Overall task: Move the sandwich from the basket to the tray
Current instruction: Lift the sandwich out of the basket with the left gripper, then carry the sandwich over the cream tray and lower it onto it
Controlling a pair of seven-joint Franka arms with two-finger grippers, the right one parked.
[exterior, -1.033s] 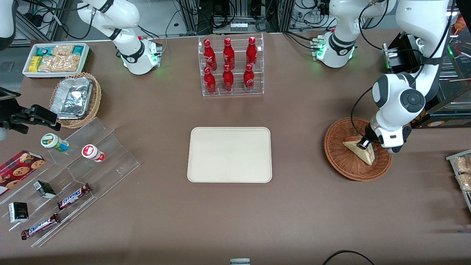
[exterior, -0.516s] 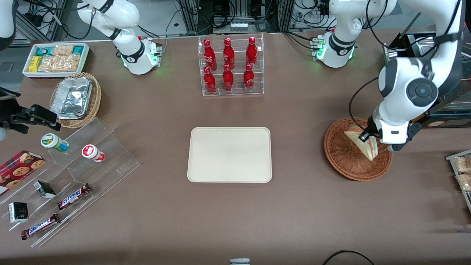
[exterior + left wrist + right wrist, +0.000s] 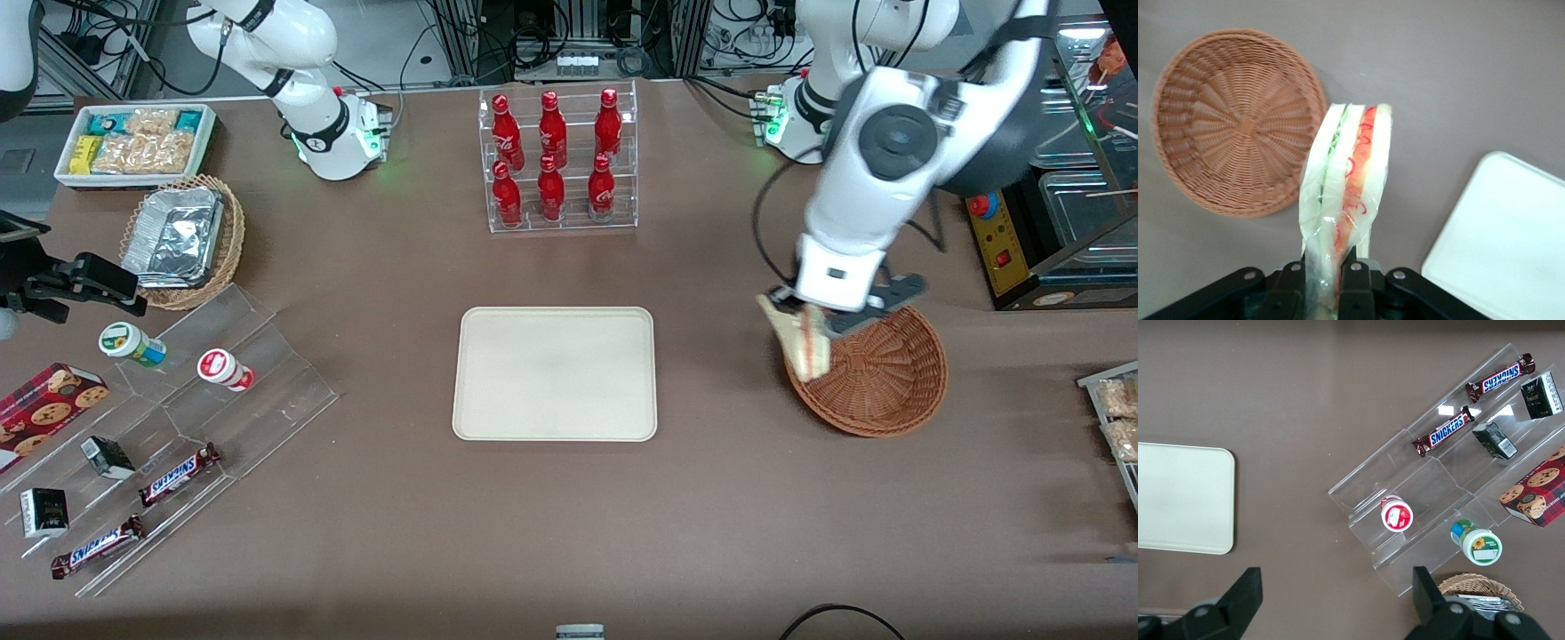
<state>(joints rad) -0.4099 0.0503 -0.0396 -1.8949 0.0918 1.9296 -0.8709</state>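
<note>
Gripper (image 3: 805,318) clamped shut on sandwich (image 3: 1346,179), cut edge hanging down clear above basket (image 3: 876,373) rim, tray-side edge, ready for carrying toward tray (image 3: 554,373).

"SNICKERS" reads in white-and-blue lettering on two brown candy bars (image 3: 1444,439) (image 3: 1500,377) lying on the clear stepped display stand (image 3: 1405,493) toward the parked arm's end of the surface. The red bottles (image 3: 552,156) carry white script too small to read.
</note>
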